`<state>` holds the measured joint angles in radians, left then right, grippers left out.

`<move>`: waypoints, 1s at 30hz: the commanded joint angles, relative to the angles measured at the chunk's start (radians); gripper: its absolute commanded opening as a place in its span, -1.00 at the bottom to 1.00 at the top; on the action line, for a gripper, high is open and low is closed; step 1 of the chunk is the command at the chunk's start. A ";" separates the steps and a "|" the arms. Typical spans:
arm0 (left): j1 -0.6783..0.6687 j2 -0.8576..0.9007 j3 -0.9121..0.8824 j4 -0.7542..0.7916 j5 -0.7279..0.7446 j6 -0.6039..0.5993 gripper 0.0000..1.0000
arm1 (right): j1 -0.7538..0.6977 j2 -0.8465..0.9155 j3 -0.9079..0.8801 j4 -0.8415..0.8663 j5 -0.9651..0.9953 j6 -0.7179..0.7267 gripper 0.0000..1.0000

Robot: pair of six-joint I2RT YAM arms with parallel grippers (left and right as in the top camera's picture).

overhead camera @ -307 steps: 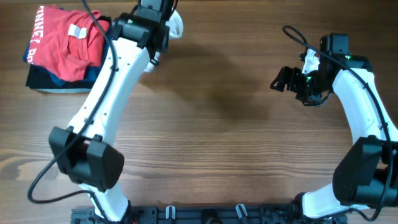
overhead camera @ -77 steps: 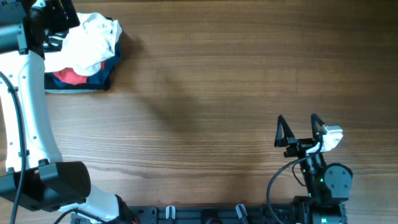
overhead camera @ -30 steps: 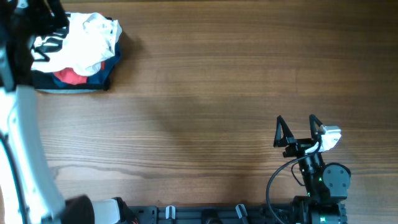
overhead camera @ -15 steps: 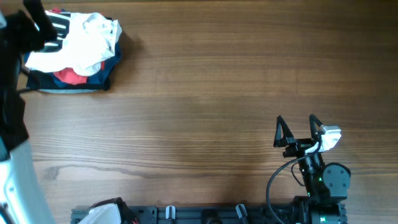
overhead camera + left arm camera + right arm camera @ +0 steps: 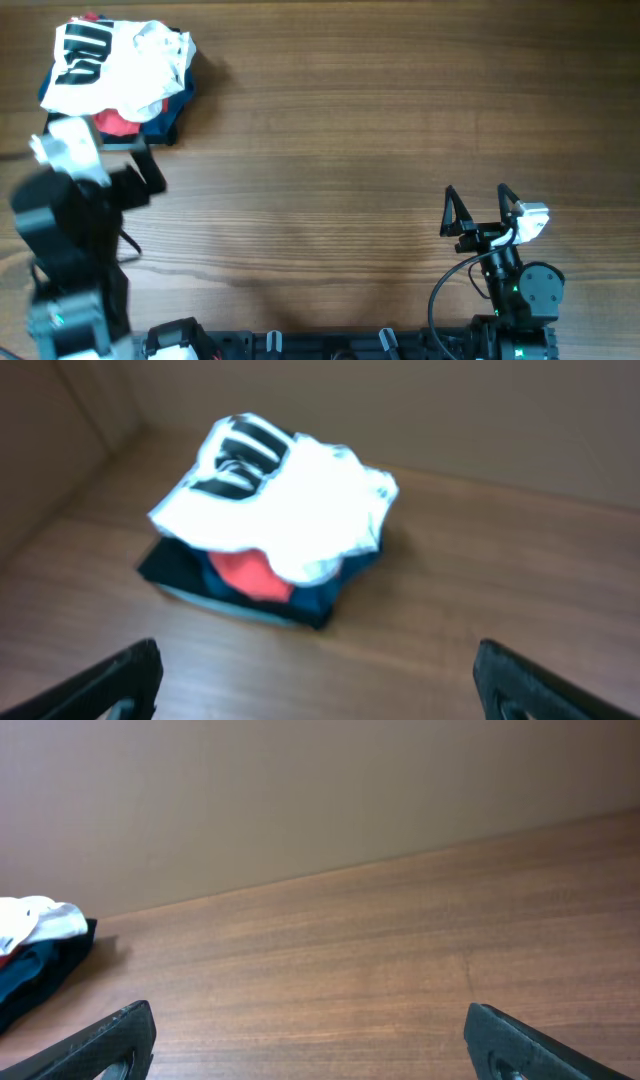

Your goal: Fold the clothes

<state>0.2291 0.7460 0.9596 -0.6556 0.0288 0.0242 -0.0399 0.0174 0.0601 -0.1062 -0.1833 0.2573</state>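
Brown wood-grain counter (image 5: pixel 350 150) runs wide and mostly bare from where I stand, with a plain tan wall (image 5: pixel 300 790) behind it and a black rail (image 5: pixel 330 345) along the near edge. Off in the far left corner sits a small pile of clothing. On top lies a large white T-shirt (image 5: pixel 120 65) of thin wrinkled fabric, bunched up and unfolded, with bold black lettering (image 5: pixel 80 45) showing at its left end. It drapes over a red shirt (image 5: pixel 112 122), of which only a patch shows beneath the white hem, and both rest on a folded stack of blue and dark garments (image 5: pixel 168 112) lying flat on the counter.

The left arm (image 5: pixel 70 230) is blurred at the near left of the counter, just short of the pile and not touching it. Its wrist camera looks straight at the heap, and the left claw (image 5: pixel 315 652) is spread wide with nothing between its black fingers (image 5: pixel 115 682). Between it and the clothes there is only bare wood.

The right claw (image 5: pixel 478 200) stands by the near right edge, well apart from the clothing, its two dark prongs splayed and empty. From its own camera the white T-shirt is only a sliver at the far left edge.
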 commanded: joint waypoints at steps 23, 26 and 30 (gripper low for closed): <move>-0.163 -0.673 -0.810 0.601 0.142 -0.032 0.99 | 0.004 -0.013 -0.006 0.005 -0.017 0.008 0.99; -0.182 -0.674 -0.813 0.600 0.113 -0.032 0.99 | 0.004 -0.013 -0.006 0.005 -0.017 0.008 0.99; -0.227 -0.674 -0.813 0.600 0.073 -0.032 1.00 | 0.004 -0.013 -0.006 0.005 -0.017 0.008 1.00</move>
<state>0.0364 0.0837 0.1577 -0.0605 0.1650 0.0010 -0.0399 0.0154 0.0601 -0.1062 -0.1833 0.2604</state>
